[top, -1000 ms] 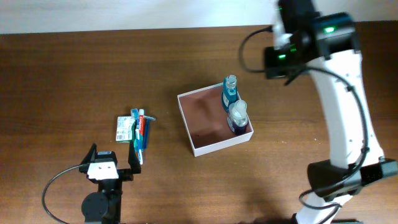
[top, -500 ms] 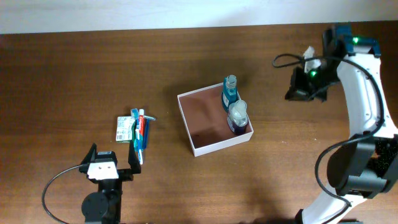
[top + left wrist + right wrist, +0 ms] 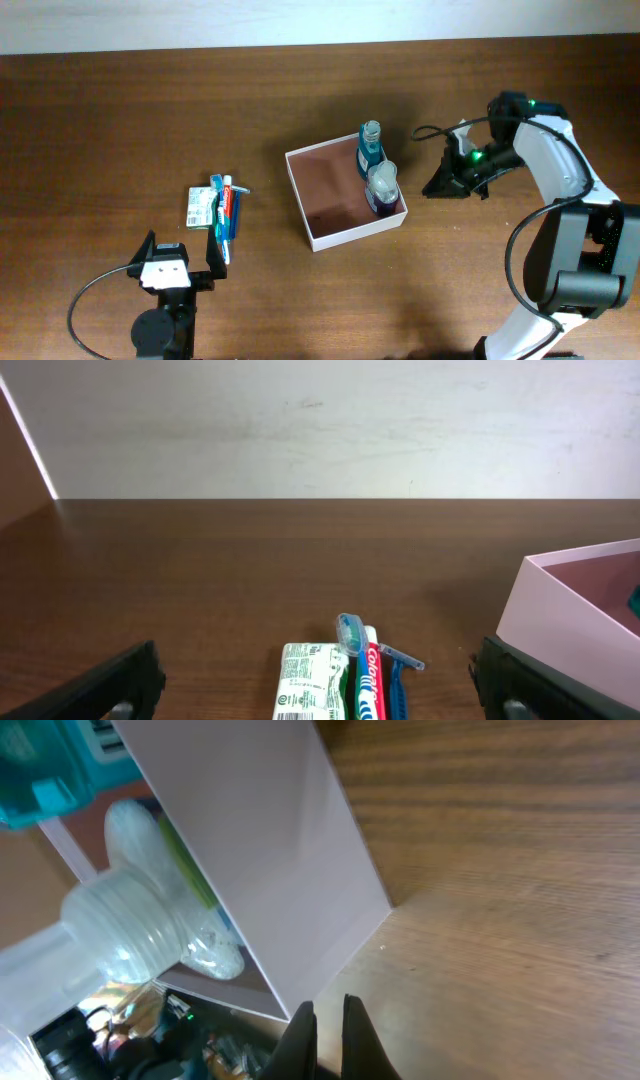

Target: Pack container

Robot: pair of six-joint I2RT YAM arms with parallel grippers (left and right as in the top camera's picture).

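Left gripper (image 3: 181,247) gapes wide and empty; the toothpaste (image 3: 228,210) lies near at 1 o'clock, long axis 12-to-6. The container (image 3: 330,190) sits mid-table at its 2 o'clock, nearer the closed, empty right gripper (image 3: 432,189).

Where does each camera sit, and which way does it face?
Overhead: above the table, looking straight down; container, left gripper and right gripper show.
Left wrist: low, facing across the table toward the wall; its open fingers frame the toothpaste.
Right wrist: close against the container's white outer wall; its shut fingertips show.
Shared: overhead and left wrist both show toothpaste and container.
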